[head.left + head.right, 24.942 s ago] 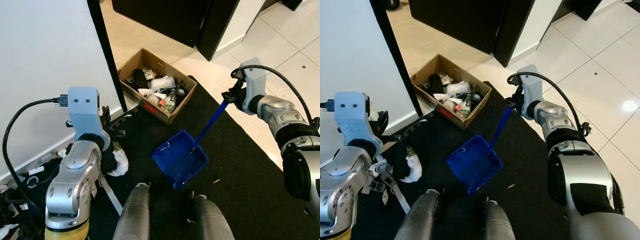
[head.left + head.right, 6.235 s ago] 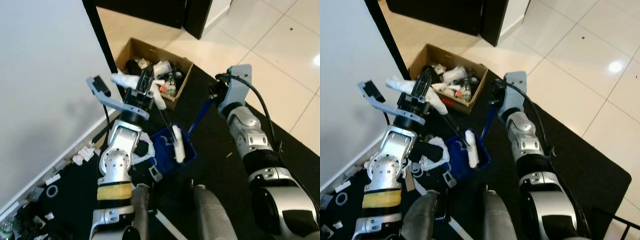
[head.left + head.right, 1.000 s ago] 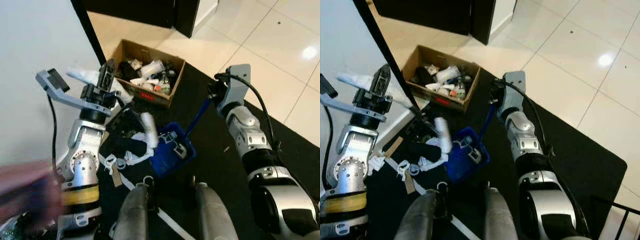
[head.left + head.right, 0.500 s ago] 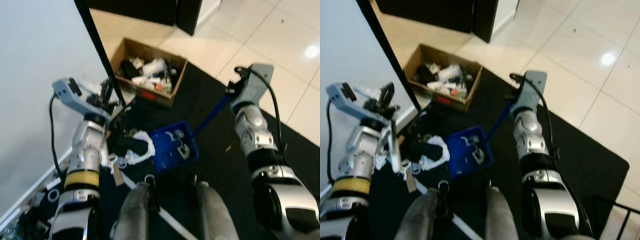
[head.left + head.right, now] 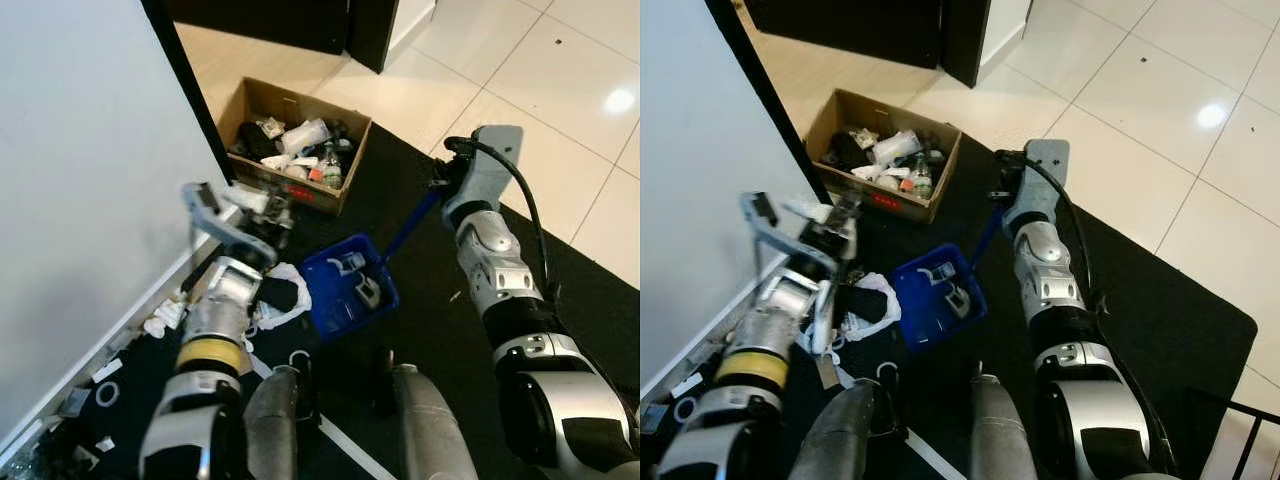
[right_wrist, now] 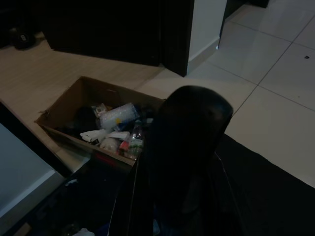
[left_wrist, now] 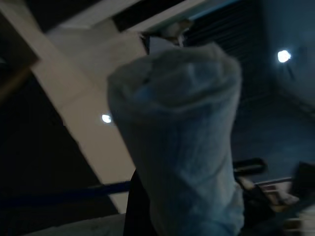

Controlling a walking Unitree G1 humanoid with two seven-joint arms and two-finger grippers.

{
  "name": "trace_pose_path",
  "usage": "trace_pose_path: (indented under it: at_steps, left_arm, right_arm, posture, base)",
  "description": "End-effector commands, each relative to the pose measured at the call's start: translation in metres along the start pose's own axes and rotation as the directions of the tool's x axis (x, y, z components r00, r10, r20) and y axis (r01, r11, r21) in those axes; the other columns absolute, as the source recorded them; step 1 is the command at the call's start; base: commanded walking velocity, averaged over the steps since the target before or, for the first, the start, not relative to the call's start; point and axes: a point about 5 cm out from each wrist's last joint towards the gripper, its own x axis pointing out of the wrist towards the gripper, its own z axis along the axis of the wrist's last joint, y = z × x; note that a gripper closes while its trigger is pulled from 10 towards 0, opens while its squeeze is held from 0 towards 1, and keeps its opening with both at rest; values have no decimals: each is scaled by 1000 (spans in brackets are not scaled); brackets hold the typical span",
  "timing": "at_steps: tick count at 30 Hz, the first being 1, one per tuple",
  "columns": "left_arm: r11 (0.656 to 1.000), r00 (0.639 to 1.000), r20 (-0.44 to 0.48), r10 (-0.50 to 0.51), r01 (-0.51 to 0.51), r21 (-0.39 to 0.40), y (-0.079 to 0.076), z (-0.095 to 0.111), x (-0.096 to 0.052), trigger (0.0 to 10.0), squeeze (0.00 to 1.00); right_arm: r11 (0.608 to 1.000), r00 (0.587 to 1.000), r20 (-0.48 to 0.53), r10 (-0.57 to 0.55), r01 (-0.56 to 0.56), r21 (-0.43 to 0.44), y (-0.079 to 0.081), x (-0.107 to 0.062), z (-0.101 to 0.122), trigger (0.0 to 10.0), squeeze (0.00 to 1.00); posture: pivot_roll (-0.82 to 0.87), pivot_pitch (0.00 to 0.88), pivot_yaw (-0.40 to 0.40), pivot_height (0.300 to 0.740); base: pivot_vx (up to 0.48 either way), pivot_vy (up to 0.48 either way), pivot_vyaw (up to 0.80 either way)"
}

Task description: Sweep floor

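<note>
A blue dustpan (image 5: 338,303) lies on the black rug (image 5: 440,330) with several pale scraps in it. Its blue handle (image 5: 408,222) slants up to my right gripper (image 5: 440,187), which is shut on the handle's end. My left gripper (image 5: 262,207) is held up in front of the box's near side, left of the dustpan, and shut on a white-wrapped brush handle (image 7: 182,137). A heap of white and black litter (image 5: 278,295) lies between the left arm and the dustpan. I cannot make out the brush's head.
An open cardboard box (image 5: 240,108) full of rubbish stands just beyond the dustpan. A white wall (image 5: 80,200) and a black post (image 5: 190,90) close the left side, with scraps (image 5: 100,370) along the skirting. Pale tiles (image 5: 560,110) lie to the right. My legs (image 5: 275,430) are below.
My left arm has moved across from beside the wall toward the front of the box, still with the white-wrapped handle. The dustpan and right gripper have shifted somewhat.
</note>
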Motion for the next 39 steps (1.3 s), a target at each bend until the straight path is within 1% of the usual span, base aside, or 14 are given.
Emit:
trace_pose_path:
  at_steps: [1,6,15,19,20,25,28,29,30,32,33,35,38,39]
  left_arm:
    - [976,990,-15,-138,133,-174,-24,-29,8,10000,0]
    - [945,979,4,-205,199,-260,-46,-40,9,10000,0]
    - [931,969,36,-243,244,-272,-62,-35,9,10000,0]
    - [933,956,71,-283,292,-212,-77,-17,8,10000,0]
    - [947,952,63,-301,306,-101,-84,-1,6,10000,0]
    - [960,956,95,-279,273,64,-93,33,1,10000,0]
    - [965,960,156,-232,207,162,-98,61,-5,10000,0]
    - [968,970,191,-150,105,230,-94,78,-9,10000,0]
    - [968,970,191,-150,105,230,-94,78,-9,10000,0]
    - [933,964,265,30,-122,338,-83,106,-19,10000,0]
    - [933,964,265,30,-122,338,-83,106,-19,10000,0]
    - [866,931,315,185,-306,396,-72,124,-31,10000,0]
    - [799,896,325,303,-424,426,-68,133,-39,10000,0]
    - [751,876,345,336,-470,464,-67,136,-40,10000,0]
  right_arm:
    - [1000,999,-39,10,-9,20,1,-3,-10,10000,0]
    - [1000,999,-36,17,-16,21,1,-2,-9,10000,0]
    - [999,999,-34,27,-26,27,2,-1,-8,10000,0]
    - [999,999,-33,25,-24,32,1,-2,-9,10000,0]
    - [999,999,-25,22,-21,39,-1,-2,-8,10000,0]
    - [999,1000,-8,12,-12,51,-5,-2,-4,10000,0]
    - [998,1000,6,5,-6,60,-8,-3,-2,10000,0]
    - [998,1000,15,2,-3,66,-10,-4,0,10000,0]
    - [998,1000,15,2,-3,66,-10,-4,0,10000,0]
    - [997,999,36,-5,2,82,-12,-4,6,10000,0]
    - [997,999,36,-5,2,82,-12,-4,6,10000,0]
    - [994,996,84,-6,-3,109,-12,-5,19,10000,0]
    - [991,991,131,-14,-4,135,-13,-6,33,10000,0]
    - [990,990,143,-16,-4,141,-14,-6,37,10000,0]
  posture:
    - [-60,350,-16,740]
    - [-51,349,-17,740]
    - [-38,343,-13,740]
    - [-29,340,-7,740]
    - [-25,338,-4,740]
    - [-10,333,3,740]
    - [0,330,4,740]
    - [12,326,7,740]
    - [12,326,7,740]
    - [29,319,8,740]
    - [29,319,8,740]
    - [36,309,7,740]
    - [38,302,8,740]
    - [41,294,11,740]
  base:
    - [0,0,0]
    - [0,0,0]
    - [0,0,0]
    - [0,0,0]
    - [0,0,0]
    - [0,0,0]
    - [0,0,0]
    - [0,0,0]
    - [0,0,0]
    - [0,0,0]
    - [0,0,0]
    - [0,0,0]
    - [0,0,0]
    - [0,0,0]
